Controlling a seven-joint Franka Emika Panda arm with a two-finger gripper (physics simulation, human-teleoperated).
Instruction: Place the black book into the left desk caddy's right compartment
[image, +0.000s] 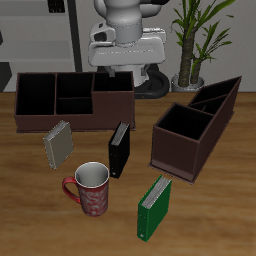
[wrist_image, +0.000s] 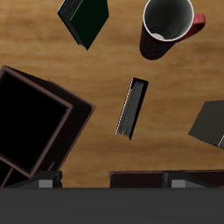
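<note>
The approach has yet to begin: the black book (image: 120, 150) stands upright near the middle of the worktop (image: 220, 225), untouched, between the red mug (image: 90, 189) and the left desk caddy (image: 195, 128). The end effector (image: 127, 62) hangs high toward the worktop's back edge, holding and touching nothing; how far its fingers are spread I cannot tell. Next, I judge, it must descend over the book's slim top edge, with its fingers straddling the covers.
</note>
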